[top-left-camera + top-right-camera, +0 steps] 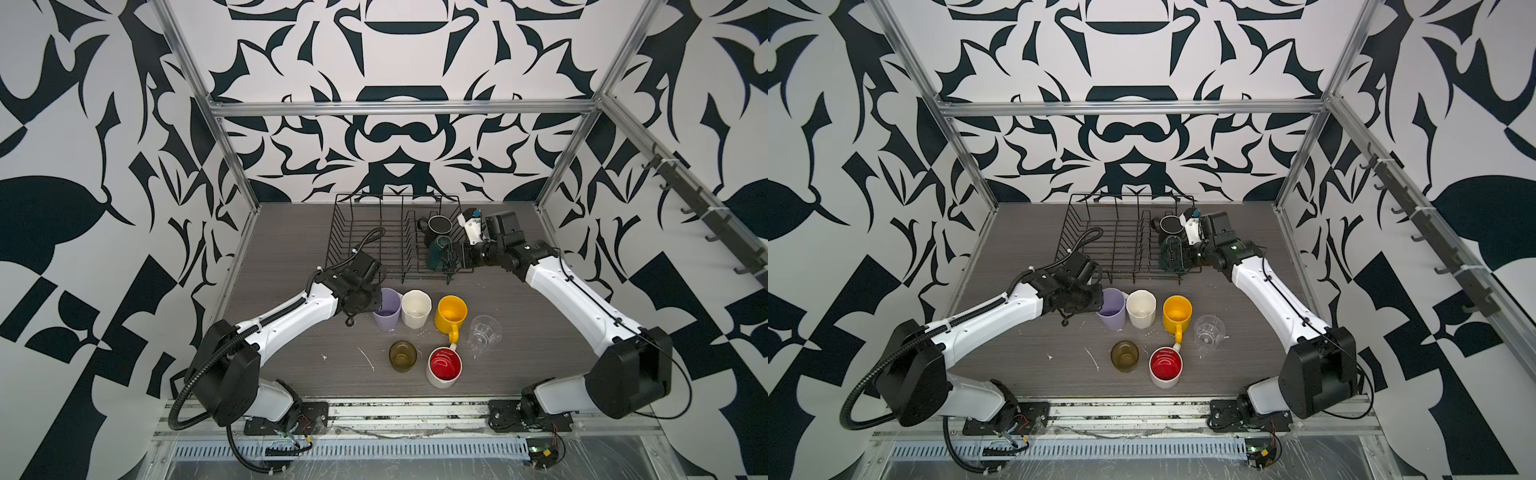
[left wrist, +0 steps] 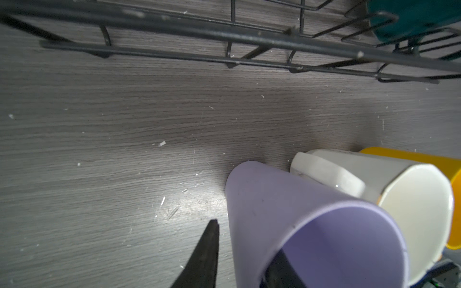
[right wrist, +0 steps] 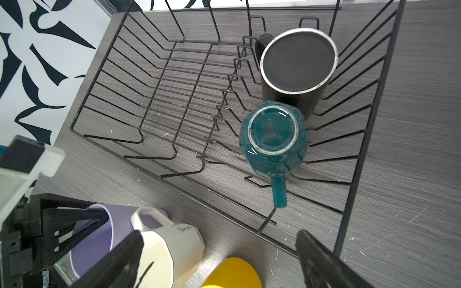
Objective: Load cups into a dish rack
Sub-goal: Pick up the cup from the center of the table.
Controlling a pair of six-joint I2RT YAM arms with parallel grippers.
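Left hand (image 1: 376,308) straddles the wall of the lilac tumbler (image 1: 387,309) before the dish rack (image 1: 374,237), nearly closed, seemingly for a rim pinch. Right hand (image 3: 219,234) gapes empty over the rack.

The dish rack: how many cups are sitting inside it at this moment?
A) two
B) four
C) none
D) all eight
A: only the black mug and the dark-green mug sit in the dish rack, both bottom up. The six other cups are outside it.
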